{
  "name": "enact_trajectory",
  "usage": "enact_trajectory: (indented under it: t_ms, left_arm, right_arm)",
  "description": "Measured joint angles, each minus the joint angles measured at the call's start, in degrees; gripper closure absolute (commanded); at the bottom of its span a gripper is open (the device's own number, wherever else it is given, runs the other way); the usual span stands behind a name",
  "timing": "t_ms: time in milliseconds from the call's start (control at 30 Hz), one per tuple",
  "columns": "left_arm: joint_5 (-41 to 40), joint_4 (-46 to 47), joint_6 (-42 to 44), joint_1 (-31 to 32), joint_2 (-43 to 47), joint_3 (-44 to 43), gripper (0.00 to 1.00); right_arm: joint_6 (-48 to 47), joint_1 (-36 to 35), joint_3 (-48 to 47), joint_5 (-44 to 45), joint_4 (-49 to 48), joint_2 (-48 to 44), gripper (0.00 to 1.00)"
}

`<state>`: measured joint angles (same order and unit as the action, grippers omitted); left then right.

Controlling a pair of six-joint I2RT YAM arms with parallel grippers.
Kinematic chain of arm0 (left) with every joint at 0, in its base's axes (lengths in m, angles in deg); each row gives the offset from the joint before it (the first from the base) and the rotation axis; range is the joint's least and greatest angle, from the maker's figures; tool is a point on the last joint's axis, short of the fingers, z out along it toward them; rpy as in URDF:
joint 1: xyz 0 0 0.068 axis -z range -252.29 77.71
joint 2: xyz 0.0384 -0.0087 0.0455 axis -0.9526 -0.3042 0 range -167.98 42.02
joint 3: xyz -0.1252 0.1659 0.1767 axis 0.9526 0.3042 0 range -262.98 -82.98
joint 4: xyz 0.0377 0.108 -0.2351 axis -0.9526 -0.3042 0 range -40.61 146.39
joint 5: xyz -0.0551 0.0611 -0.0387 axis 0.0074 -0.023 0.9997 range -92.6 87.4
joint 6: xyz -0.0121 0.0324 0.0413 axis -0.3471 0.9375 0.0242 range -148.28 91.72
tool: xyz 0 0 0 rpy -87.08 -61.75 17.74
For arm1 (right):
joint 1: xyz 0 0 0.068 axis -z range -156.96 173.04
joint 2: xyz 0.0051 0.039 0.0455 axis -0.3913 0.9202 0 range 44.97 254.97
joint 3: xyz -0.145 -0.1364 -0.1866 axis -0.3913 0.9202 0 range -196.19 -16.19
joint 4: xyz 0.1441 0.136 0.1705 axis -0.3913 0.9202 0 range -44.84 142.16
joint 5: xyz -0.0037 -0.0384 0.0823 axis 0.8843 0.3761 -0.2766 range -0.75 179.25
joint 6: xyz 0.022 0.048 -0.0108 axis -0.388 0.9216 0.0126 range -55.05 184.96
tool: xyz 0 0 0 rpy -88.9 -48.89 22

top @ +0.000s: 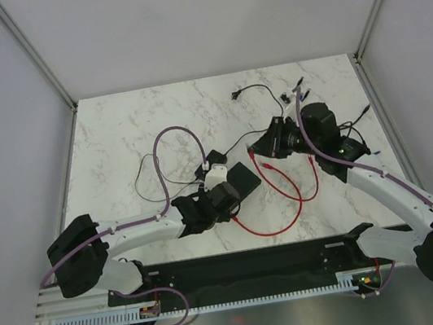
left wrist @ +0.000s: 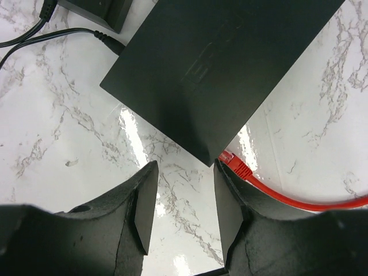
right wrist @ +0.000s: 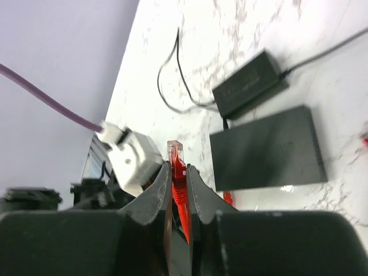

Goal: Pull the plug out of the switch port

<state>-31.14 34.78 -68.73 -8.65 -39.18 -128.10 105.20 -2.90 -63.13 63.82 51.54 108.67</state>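
The switch point(top: 244, 181) is a flat matte-black box point(left wrist: 224, 69) lying on the marble, also seen in the right wrist view point(right wrist: 267, 149). My right gripper point(right wrist: 178, 168) is shut on a red plug point(right wrist: 176, 154), whose clear tip sticks out past the fingertips. It is held up and away from the switch, to the switch's right in the top view point(top: 258, 152). Another red cable's plug point(left wrist: 234, 164) lies against the switch's edge; I cannot tell whether it is seated. My left gripper point(left wrist: 184, 172) is open, just off the switch's near corner, with only marble between its fingers.
A smaller black box point(right wrist: 250, 86) with a thin black cord sits just behind the switch. The red cables loop over the table in front of it. Loose black cords point(top: 250, 91) lie at the back. The left arm's purple cable point(top: 171, 137) arcs over the left side.
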Motion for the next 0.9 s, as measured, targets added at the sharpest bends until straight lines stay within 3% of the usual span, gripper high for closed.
enact_trajectory:
  t_ms: [300,567,900]
  left_arm:
    - [0.2,1.2,0.0,0.0,-0.3,0.1,0.48]
    - [0.2,1.3,0.0,0.0,-0.3,0.3,0.48]
    - [0.2,1.6,0.0,0.0,-0.3,0.4,0.48]
  right_arm:
    - [-0.9,2.3,-16.9,17.4,9.0,0.8,1.0]
    - [-3.3,7.2,-24.7,30.6,9.5,14.4,1.0]
    - [-4.3,18.4,-25.3,33.2,2.6,29.9,1.0]
